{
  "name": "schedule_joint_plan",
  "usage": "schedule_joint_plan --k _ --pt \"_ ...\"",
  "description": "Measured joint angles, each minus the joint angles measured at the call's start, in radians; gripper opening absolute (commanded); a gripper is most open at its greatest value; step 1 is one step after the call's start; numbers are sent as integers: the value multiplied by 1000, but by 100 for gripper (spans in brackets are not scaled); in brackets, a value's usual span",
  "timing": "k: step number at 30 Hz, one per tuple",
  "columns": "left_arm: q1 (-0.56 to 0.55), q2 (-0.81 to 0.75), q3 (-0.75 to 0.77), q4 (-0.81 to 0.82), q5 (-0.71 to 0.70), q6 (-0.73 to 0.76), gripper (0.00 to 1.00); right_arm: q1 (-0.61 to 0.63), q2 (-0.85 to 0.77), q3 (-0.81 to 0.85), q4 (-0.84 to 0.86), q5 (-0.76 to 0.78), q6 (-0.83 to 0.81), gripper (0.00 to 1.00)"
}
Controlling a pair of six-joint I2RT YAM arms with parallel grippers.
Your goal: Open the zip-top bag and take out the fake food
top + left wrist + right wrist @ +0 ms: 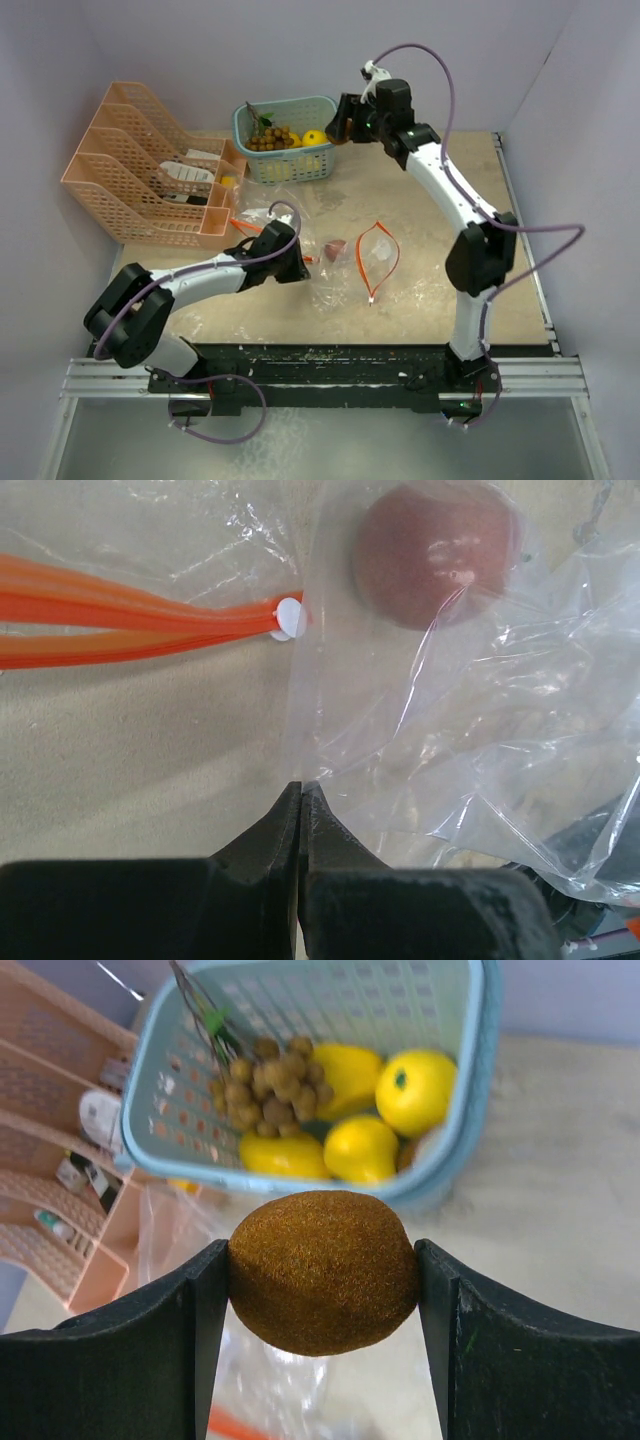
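A clear zip-top bag [350, 270] with an orange zip strip [130, 625] lies crumpled mid-table. A reddish round piece of fake food [437, 555] sits inside it. My left gripper [302, 788] is shut, its tips pinching the bag's film edge [480, 680] low on the table. Up at the back, my right gripper [322, 1260] is shut on a fuzzy brown oval piece of fake food [322, 1290], just to the right of the blue basket [480, 1090]. The basket holds yellow fruit pieces [415, 1088] and a brown ball cluster [265, 1090].
An orange tiered organiser [150, 185] stands at the back left, beside the blue basket [285, 150]. More loose clear film and orange strips [245, 225] lie under the left arm. Grey walls close in the back and the sides.
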Motion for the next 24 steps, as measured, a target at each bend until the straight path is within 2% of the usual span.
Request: schedule_joint_plan --k 2,4,8,11,18,23,24 --pt "0 -21 -5 -10 -3 -6 0 8 123 158 -7 -2 0 43" --pt "0 -43 -5 -18 -9 -8 0 17 248 317 -11 -5 2 49" --pt "0 -108 -10 -47 -22 -11 0 36 489 637 -26 -10 2 81" --pt "0 -156 -12 -75 -32 -12 0 51 581 706 8 -10 -9 100" --pt "0 -184 -12 -122 -42 -11 0 66 600 701 55 -30 -36 99" --pt "0 -166 -12 -108 -36 -12 0 65 444 568 86 -44 -73 100" --pt "0 -158 -12 -103 -35 -13 0 65 386 499 116 -47 -77 99"
